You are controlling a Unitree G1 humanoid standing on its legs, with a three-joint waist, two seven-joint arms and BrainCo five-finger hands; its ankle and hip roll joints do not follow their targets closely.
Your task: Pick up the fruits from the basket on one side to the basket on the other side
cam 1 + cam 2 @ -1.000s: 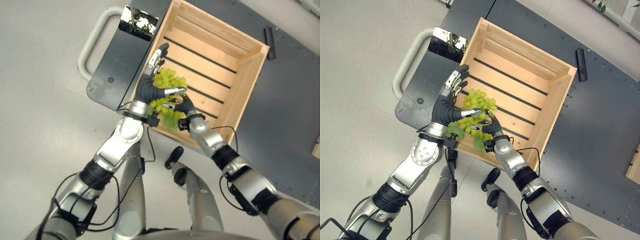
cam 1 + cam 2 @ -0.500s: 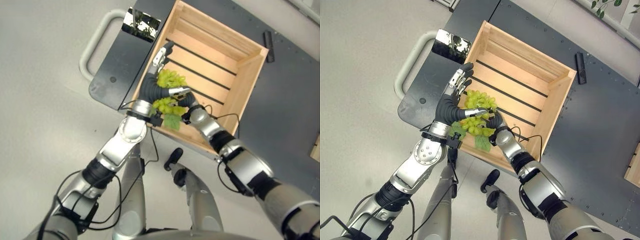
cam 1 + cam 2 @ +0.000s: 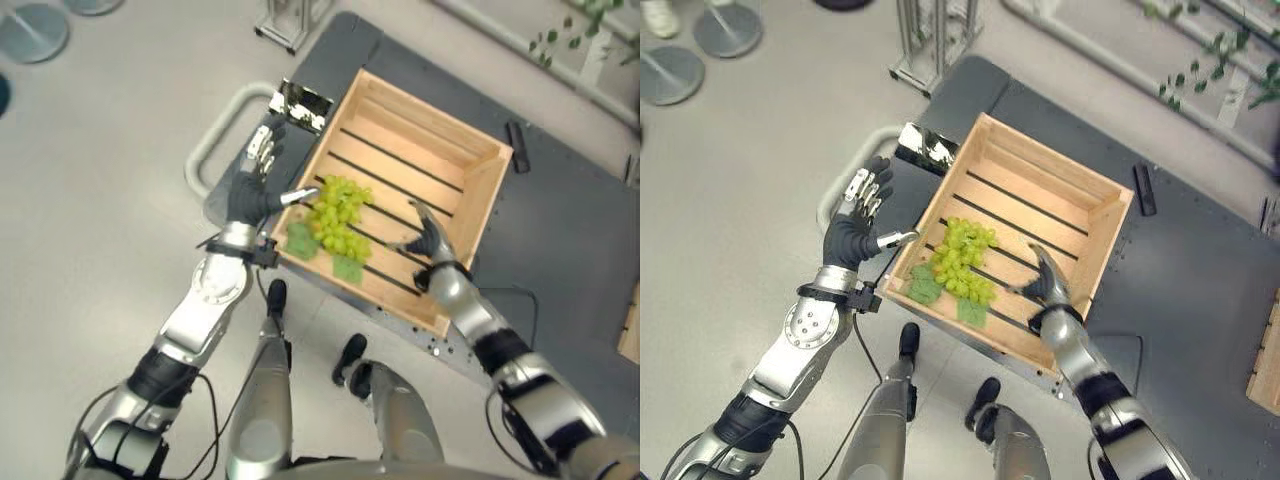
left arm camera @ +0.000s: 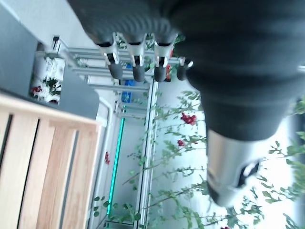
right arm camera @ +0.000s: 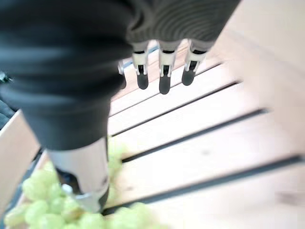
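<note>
Hands released grapes [image 3: 335, 222] — now on crate [image 3: 480, 205] slats, grey floor [image 3: 90, 230].

Green grapes [image 3: 964, 258], pale wood slatted crate [image 3: 1065, 197], dk grey platform [image 3: 1200, 270]

eyes: overhead, both share crate [image 3: 1040, 210] | wrists: close, along fingers, crate slats

Wooden crate [image 3: 1065, 195] on dark platform [image 3: 1200, 290]
</note>
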